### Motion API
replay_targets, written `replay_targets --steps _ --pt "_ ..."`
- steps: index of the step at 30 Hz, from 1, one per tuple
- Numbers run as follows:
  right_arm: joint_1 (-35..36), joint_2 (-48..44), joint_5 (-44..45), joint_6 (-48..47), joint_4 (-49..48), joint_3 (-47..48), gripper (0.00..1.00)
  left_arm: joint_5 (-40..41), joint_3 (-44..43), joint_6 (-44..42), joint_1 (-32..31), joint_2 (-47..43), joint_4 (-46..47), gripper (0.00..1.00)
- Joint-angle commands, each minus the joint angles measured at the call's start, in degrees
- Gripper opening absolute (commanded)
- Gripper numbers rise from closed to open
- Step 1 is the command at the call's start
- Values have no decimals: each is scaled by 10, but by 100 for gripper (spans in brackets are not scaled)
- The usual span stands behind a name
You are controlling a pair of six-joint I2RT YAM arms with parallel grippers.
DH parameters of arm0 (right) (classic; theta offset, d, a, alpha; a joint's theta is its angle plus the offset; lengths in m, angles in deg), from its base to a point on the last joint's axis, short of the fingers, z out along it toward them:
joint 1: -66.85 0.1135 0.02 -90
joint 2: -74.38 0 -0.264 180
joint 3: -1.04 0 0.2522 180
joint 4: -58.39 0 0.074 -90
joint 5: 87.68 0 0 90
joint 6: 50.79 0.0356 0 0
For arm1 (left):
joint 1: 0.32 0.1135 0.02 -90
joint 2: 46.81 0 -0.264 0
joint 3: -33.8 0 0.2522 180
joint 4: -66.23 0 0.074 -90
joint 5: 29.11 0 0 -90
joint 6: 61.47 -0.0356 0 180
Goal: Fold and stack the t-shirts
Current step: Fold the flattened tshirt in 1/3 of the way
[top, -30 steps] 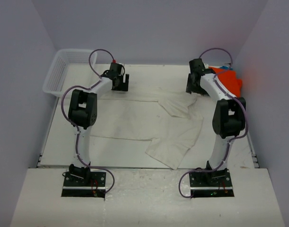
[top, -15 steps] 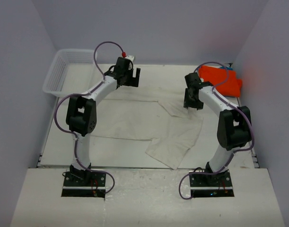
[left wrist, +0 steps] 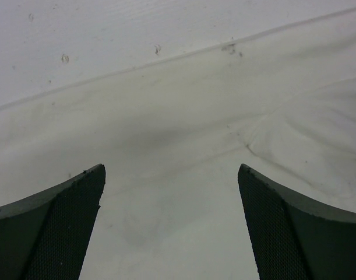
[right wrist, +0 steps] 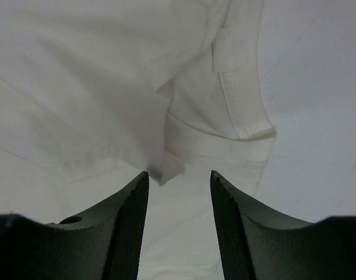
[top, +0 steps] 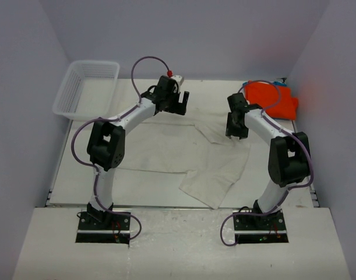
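A large cream t-shirt [top: 166,151] lies spread across the middle of the table, one part folded over at the back right. An orange t-shirt [top: 274,99] lies bunched at the far right, with a sliver of blue cloth [top: 277,82] behind it. My left gripper [top: 180,105] is open and empty above the cream shirt's far edge [left wrist: 178,134]. My right gripper [top: 236,129] is open and empty just above a folded sleeve and hem [right wrist: 236,87] of the cream shirt.
A white mesh basket [top: 87,87] stands at the far left corner. Walls close in on the left, back and right. The table's front edge [top: 183,205] runs just past the shirt's lowest corner.
My left gripper has swung to the right along the shirt's far edge, lifting as it went. My right gripper has drawn left and nearer, off the orange shirt and over the cream one.
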Motion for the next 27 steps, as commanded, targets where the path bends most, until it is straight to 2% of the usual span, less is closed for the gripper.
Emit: replay_targets --steps 1,3,7,17,21,22,23,24,27 --pt "3 5 -14 10 -15 33 48 -9 -3 4 -7 -8 6 95" --pt "4 12 -18 11 -13 38 47 -10 -3 3 -8 -3 6 94" --pt "10 23 -26 12 -18 35 38 -9 -3 1 -9 2 5 94" --pt "19 45 -33 21 -39 18 35 1 9 -10 -9 -18 2 94" --pt "18 62 -37 23 -41 24 20 2 16 -11 -9 -25 4 95" --pt "20 64 -38 23 -41 26 8 2 20 -11 -9 -26 5 95" --pt "19 65 -38 24 -41 28 3 3 21 -12 -9 -27 5 95" --pt "20 63 -36 25 -39 33 0 5 26 -13 -9 -29 5 95" --pt "23 56 -32 25 -32 57 0 1 33 -16 -9 -28 6 95"
